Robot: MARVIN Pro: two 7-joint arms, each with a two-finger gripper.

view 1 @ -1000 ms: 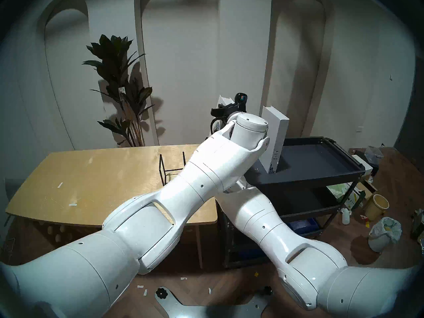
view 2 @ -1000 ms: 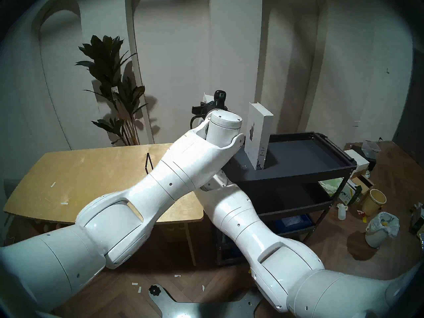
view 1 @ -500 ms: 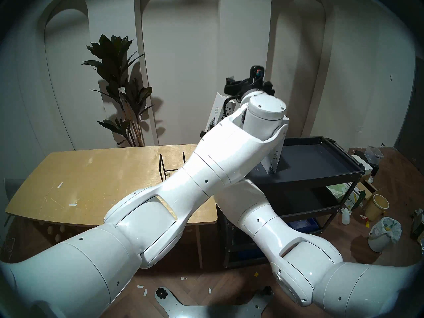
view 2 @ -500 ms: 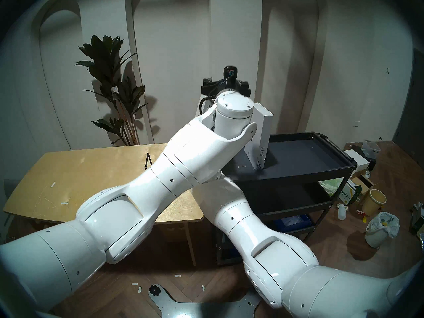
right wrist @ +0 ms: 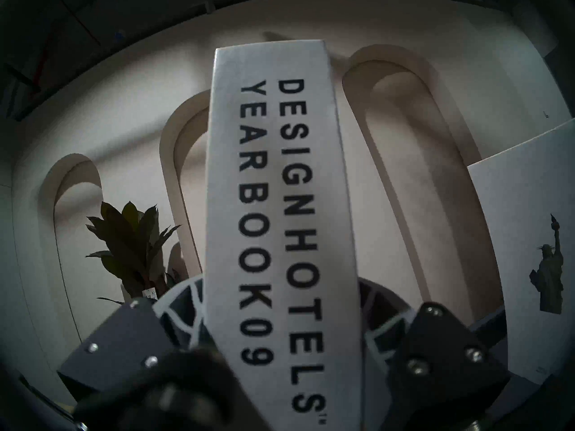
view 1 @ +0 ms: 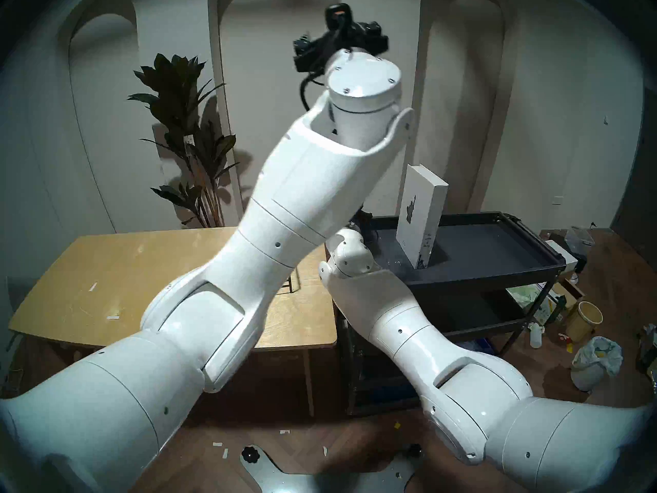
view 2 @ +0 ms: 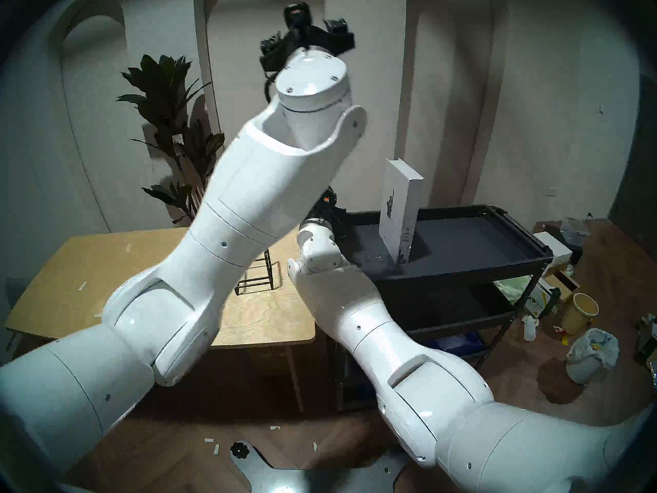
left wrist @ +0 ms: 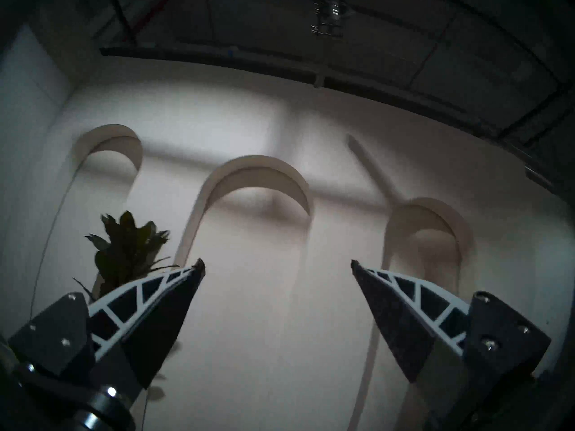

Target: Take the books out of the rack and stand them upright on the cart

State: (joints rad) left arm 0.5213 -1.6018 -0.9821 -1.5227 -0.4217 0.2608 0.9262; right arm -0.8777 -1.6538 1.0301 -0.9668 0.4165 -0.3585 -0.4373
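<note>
My right gripper (right wrist: pixel 283 299) is shut on the lower spine of the shorter white book (right wrist: pixel 280 203), which reads "DESIGNHOTELS YEARBOOK 09" and stands upright. In the head views my left forearm hides this book, and only my right wrist (view 1: pixel 350 248) shows at the left end of the black cart (view 1: pixel 497 268). The taller white book with the Statue of Liberty picture (view 1: pixel 421 214) stands upright on the cart's tray, to the right of the held book (right wrist: pixel 535 250). The black wire rack (view 2: pixel 256 279) stands empty on the wooden table (view 1: pixel 124 275). My left gripper (left wrist: pixel 277 262) is open, empty and raised high (view 1: pixel 339 37).
A tall potted plant (view 1: pixel 185 133) stands behind the table. Right of the cart the floor holds a lined bin (view 1: pixel 593 364), a yellow bucket (view 1: pixel 585 319), bottles and boxes. The cart has lower shelves (view 1: pixel 480 314) with bags.
My left arm has swung up and to the left, away from the books and high above the table. My right wrist has come into sight at the cart's left end.
</note>
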